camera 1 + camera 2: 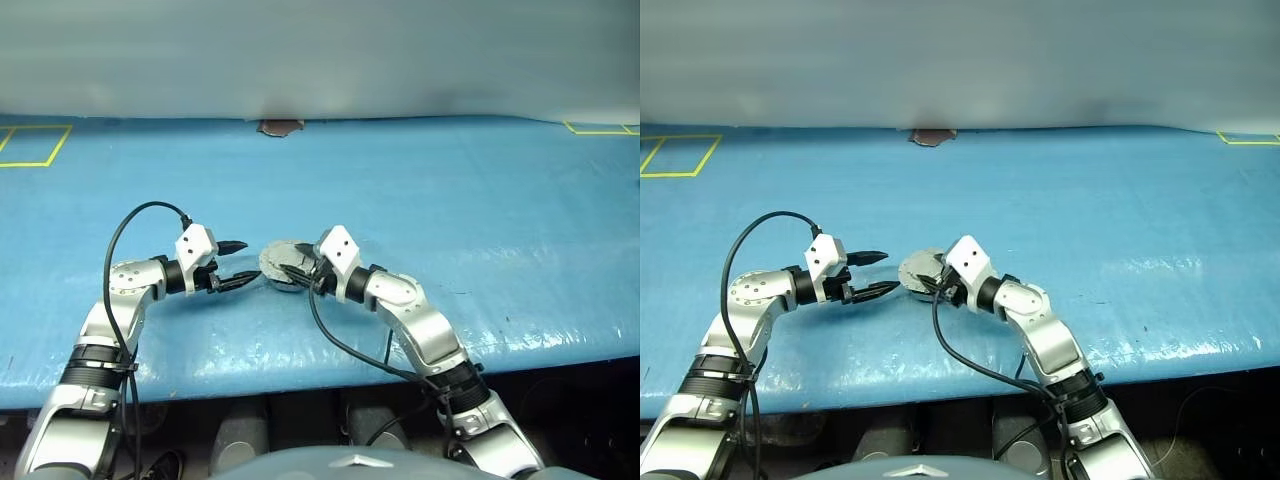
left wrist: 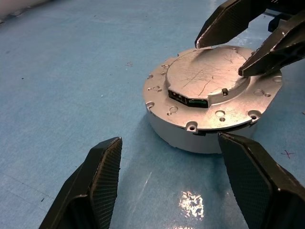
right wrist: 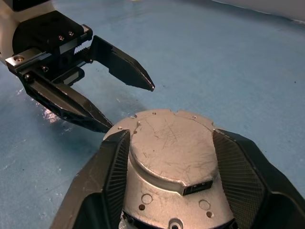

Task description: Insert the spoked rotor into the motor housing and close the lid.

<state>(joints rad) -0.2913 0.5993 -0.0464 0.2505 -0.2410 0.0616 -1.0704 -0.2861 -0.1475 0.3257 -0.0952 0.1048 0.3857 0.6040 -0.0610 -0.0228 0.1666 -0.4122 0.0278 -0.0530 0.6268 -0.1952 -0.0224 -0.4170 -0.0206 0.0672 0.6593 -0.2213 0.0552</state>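
The motor housing [image 2: 176, 136] stands on the blue table, a round grey metal can. The lid [image 2: 205, 76] lies a little tilted and not yet closed on top of it, a scratched disc with a bolt-hole flange and a small connector. The spoked rotor is hidden. My right gripper [image 3: 169, 157] is open, its fingers [image 3: 107, 181] standing on either side of the lid's raised centre; one fingertip [image 2: 267, 55] rests at the lid's surface. My left gripper [image 1: 248, 262] is open and empty, a short way to the left of the housing [image 1: 280, 262] and pointing at it.
The blue table [image 1: 450, 200] stretches wide around the housing. Yellow tape marks lie at its far left [image 1: 35, 145] and far right [image 1: 600, 128]. A small brown object [image 1: 280, 127] sits at the far edge. The front edge runs just below my arms.
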